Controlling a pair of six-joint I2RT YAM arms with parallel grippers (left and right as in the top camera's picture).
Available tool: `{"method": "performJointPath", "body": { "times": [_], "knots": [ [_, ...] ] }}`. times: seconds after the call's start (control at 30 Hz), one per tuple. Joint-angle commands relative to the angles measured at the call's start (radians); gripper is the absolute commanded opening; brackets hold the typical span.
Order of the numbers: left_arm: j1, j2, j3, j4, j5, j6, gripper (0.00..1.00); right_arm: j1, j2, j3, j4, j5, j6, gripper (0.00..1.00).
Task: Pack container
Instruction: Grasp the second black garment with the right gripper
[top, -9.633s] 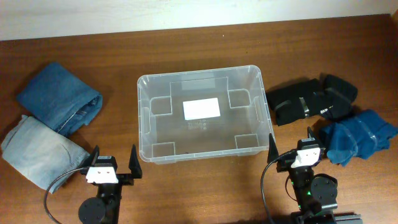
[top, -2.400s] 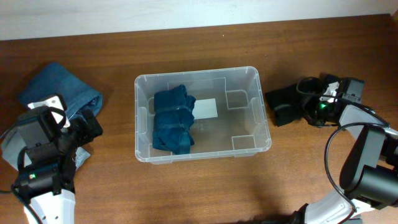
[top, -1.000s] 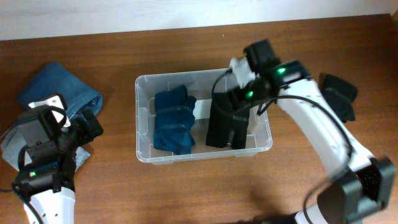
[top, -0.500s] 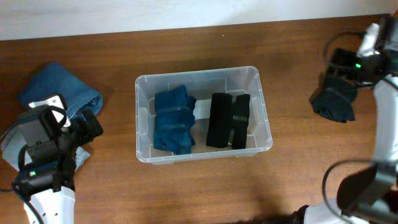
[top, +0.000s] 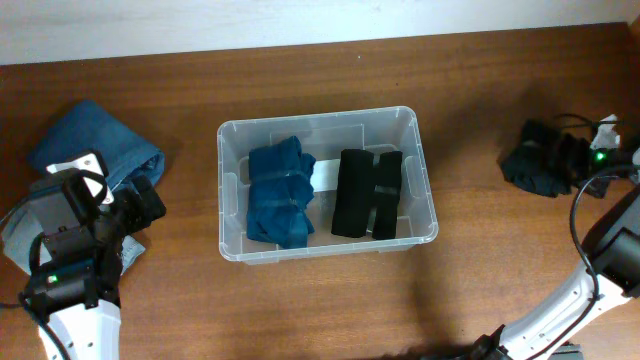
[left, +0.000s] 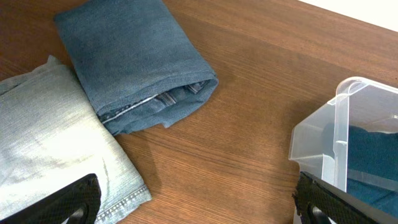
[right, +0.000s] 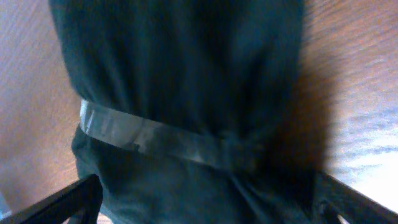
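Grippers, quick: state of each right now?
Left gripper: open, holding nothing.
Right gripper: open, straddling the dark banded garment, not closed on it.

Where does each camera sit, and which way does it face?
Overhead: above the table, looking down on the container; left arm and right arm show.
Left wrist: raised at the left, facing the blue jeans and a container corner; left gripper open at bottom.
Right wrist: close over a dark taped garment; right gripper open around it.
Shared: overhead and left wrist both show jeans and container.
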Motion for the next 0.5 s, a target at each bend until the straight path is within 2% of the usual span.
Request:
{"method": "performJointPath", "body": {
  "times": [0.0, 0.03, 0.07, 0.1, 0.13, 0.17, 0.23, 0.4, 0.47],
  "knots": [
    [0.003, 0.002, 0.019, 0.002, 0.012, -0.009, 0.99, 0.037, 0.050, -0.003, 0.010, -0.069, -0.029, 1.00],
    [0.003, 0.002, 0.019, 0.002, 0.011, -0.009, 0.99, 0.048, 0.056, -0.003, 0.013, -0.069, -0.029, 0.94],
    [0.003, 0.002, 0.019, 0.002, 0.011, -0.010, 0.99, 0.053, 0.058, -0.003, 0.013, -0.069, -0.029, 0.83],
    [0.003, 0.002, 0.019, 0.002, 0.011, -0.009, 0.99, 0.061, 0.058, -0.003, 0.013, -0.069, -0.029, 0.51],
    [0.003, 0.002, 0.019, 0.002, 0.011, -0.010, 0.99, 0.062, 0.058, -0.003, 0.012, -0.069, -0.029, 0.39],
    [0.003, 0.002, 0.019, 0.002, 0.012, -0.010, 0.99, 0.063, 0.058, -0.003, 0.010, -0.069, -0.029, 0.21],
    [0.003, 0.001, 0.019, 0.002, 0.018, -0.009, 0.99, 0.062, 0.058, -0.003, -0.009, -0.069, -0.028, 0.04],
    [0.003, 0.001, 0.019, 0.002, 0.019, -0.009, 0.99, 0.066, -0.015, 0.026, -0.060, -0.126, -0.023, 0.04],
    [0.003, 0.002, 0.019, 0.002, 0.019, -0.009, 0.99, 0.086, -0.116, 0.063, -0.096, -0.129, -0.023, 0.04]
  ]
}}
